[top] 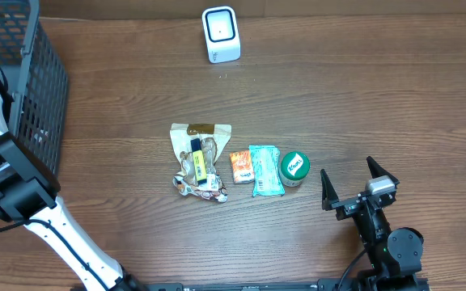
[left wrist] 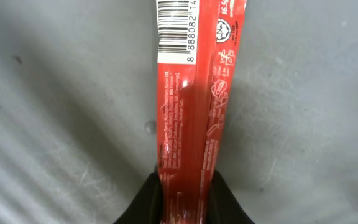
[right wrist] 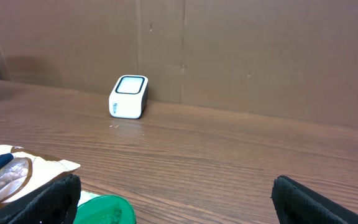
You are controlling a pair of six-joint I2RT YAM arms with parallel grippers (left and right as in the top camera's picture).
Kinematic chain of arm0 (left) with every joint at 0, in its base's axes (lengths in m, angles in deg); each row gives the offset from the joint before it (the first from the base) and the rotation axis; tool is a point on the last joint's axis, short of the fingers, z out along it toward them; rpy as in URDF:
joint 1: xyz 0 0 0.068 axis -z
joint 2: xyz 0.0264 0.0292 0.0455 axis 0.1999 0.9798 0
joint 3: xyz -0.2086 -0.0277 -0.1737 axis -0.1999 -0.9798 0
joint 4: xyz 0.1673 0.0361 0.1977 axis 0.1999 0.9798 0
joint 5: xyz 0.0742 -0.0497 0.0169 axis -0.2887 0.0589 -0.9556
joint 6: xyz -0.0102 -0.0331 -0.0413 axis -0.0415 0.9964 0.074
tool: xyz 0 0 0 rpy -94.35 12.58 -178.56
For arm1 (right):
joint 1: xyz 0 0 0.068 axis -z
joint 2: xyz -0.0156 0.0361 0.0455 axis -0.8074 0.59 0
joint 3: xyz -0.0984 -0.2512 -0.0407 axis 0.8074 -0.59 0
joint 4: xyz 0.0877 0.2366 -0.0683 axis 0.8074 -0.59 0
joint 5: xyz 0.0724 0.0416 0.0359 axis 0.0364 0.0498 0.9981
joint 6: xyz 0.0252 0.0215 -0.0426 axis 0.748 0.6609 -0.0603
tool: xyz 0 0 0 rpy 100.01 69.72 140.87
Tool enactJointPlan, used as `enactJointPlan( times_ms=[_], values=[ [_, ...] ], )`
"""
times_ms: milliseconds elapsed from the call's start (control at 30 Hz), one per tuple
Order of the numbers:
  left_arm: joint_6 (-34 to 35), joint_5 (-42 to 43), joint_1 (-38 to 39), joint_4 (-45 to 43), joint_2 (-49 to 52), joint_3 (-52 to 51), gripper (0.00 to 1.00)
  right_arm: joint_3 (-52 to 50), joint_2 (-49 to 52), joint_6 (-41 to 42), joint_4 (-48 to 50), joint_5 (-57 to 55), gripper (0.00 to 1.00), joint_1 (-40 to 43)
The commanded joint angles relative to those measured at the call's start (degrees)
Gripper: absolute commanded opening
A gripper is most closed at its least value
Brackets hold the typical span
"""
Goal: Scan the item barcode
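Red plastic barcoded packet [left wrist: 188,112] gripped in left jaws. Right jaws open, free wooden desk [top: 362,89] ahead; 4 small packaged goods [top: 253,168] to their left, 1 white box scanner [top: 220,34] far ahead.

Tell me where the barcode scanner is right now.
The white scanner stands near the middle of the table's far edge in the overhead view, close to the cardboard wall, well beyond the row of snack packets.
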Motion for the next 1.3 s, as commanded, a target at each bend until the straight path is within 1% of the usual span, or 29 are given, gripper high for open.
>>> enactJointPlan(
  times_ms=[0,100,167,300,367,567,633,933,1000,1100,1167,1200,1267],
  values=[
    [-0.5,0.3,0.1,1.1,3.1,-0.7,0.04,-0.6,-0.4,0.0,0.3,-0.1,1.00,0.1],
    [-0.5,2.9,-0.3,2.7,2.3,-0.4,0.04,-0.6,-0.4,0.0,0.3,-0.1,1.00,0.1],
    [-0.4,1.5,-1.0,5.3,0.5,1.3,0.04,-0.6,-0.4,0.0,0.3,-0.1,1.00,0.1],
    [5.9,-5.6,-2.2,10.5,-3.7,5.8,0.04,-0.6,-0.4,0.0,0.3,-0.1,1.00,0.1],
    [6.4,-7.5,-2.4,11.6,-6.6,7.3,0.04,-0.6,-0.4,0.0,0.3,-0.1,1.00,0.1],
    [8.7,-7.4,-1.7,13.3,-16.5,7.4,0.04,-0.6,-0.4,0.0,0.3,-0.1,1.00,0.1],
    [9.4,-7.2,-0.9,14.2,-21.6,7.4,0.04,-0.6,-0.4,0.0,0.3,-0.1,1.00,0.1],
    [10.0,-6.6,4.2,15.1,-40.5,7.4,0.04,-0.6,-0.4,0.0,0.3,-0.1,1.00,0.1],
    [10.0,-5.9,6.7,16.5,-44.5,7.4,0.04,-0.6,-0.4,0.0,0.3,-0.1,1.00,0.1],
    [10.0,-4.8,10.4,20.3,-46.8,7.4,0.04,-0.6,-0.4,0.0,0.3,-0.1,1.00,0.1],
    [9.5,-5.1,14.6,25.1,-47.1,7.3,0.04,-0.6,-0.4,0.0,0.3,-0.1,1.00,0.1],
    [9.3,-6.1,16.2,26.6,-46.9,7.0,0.04,-0.6,-0.4,0.0,0.3,-0.1,1.00,0.1],
    [9.4,-10.8,19.2,28.5,-46.6,5.7,0.04,-0.6,-0.4,0.0,0.3,-0.1,1.00,0.1]
  ],
)
